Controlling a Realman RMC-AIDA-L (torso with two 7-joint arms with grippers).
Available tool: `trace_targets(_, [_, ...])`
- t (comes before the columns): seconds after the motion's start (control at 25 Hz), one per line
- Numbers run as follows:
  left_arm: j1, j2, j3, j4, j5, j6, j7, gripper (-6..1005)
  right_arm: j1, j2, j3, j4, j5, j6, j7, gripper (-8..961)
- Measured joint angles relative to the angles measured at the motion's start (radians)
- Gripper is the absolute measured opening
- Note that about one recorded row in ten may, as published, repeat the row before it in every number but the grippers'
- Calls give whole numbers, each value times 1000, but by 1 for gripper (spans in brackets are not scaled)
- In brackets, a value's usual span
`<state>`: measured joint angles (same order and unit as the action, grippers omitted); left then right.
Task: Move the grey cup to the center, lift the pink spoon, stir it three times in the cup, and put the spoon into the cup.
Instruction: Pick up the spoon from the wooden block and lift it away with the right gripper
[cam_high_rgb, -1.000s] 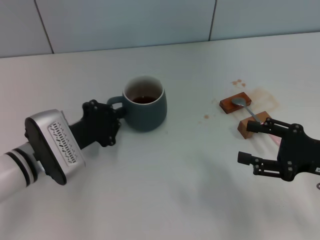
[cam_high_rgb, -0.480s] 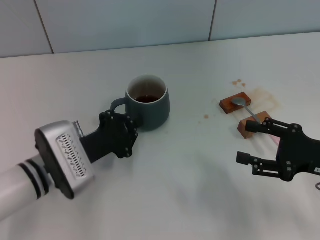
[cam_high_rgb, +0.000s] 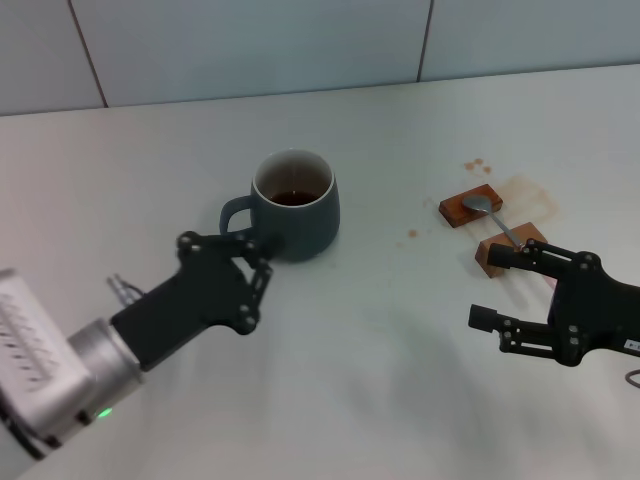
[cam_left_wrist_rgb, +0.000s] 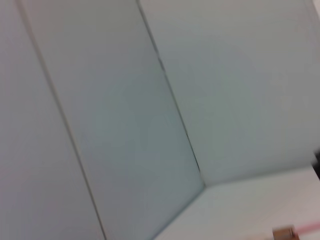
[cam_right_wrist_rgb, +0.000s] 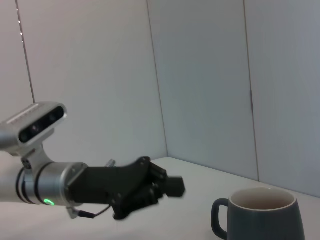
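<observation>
The grey cup (cam_high_rgb: 297, 207) stands upright near the middle of the table, handle toward my left, with brown liquid inside; it also shows in the right wrist view (cam_right_wrist_rgb: 264, 216). My left gripper (cam_high_rgb: 228, 248) is shut and empty just in front of the handle, not touching it; the right wrist view shows it too (cam_right_wrist_rgb: 165, 181). The pink spoon (cam_high_rgb: 489, 211) lies across two wooden blocks (cam_high_rgb: 468, 209), its silver bowl on the far block. My right gripper (cam_high_rgb: 502, 288) is open just in front of the near block and hides most of the pink handle.
Brown spill stains (cam_high_rgb: 527, 190) mark the table around the blocks, with smaller drops (cam_high_rgb: 412, 233) toward the middle. A tiled wall (cam_high_rgb: 300, 40) rises behind the table. The left wrist view shows mostly wall and, at its edge, a block end (cam_left_wrist_rgb: 283, 232).
The left gripper shifted the cup slightly right, then drew back toward me. The cup now stands alone. The right gripper has barely moved.
</observation>
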<state>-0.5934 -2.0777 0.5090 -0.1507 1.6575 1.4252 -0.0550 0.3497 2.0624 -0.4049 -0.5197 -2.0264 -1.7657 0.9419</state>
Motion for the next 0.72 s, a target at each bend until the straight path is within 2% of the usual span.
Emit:
trace_targets(0.16, [47,9,1,89,4,59,-231,-2,-2,2,12,3,0,0,0,800])
trace_targets(0.2, [47,9,1,89,4,59,-231,-2,-2,2,12,3,0,0,0,800])
trace_targets(0.24, [87,11,25,196,6,79,-397,-2,-3,3,16,3,0,0,0,800])
trace_targets(0.32, [124,14,58,290,6,94,-496,-1,-4,4,19,3,0,0,0,801])
trace_targets(0.4, [136,15,72,319,7,98,-527,-1,-5,6,25,4,0,0,1,801])
trace_targets(0.44, [179,29,127,436,7,101,-640,-1,-5,9,34,5,0,0,2,801])
trace_targets(0.48, [194,41,144,472,8,101,-682,-1,-5,9,34,5,0,0,2,801])
trace_targets(0.52, [202,53,153,493,9,100,-710,-1,-5,9,38,5,0,0,2,801])
trace_targets(0.56, [212,81,165,518,19,101,-756,-1,-5,10,40,6,0,0,3,801])
trace_targets(0.6, [212,81,165,518,19,101,-756,-1,-5,10,40,6,0,0,3,801])
trace_targets(0.72, [212,136,170,529,66,117,-815,-1,-5,11,47,6,0,0,5,801])
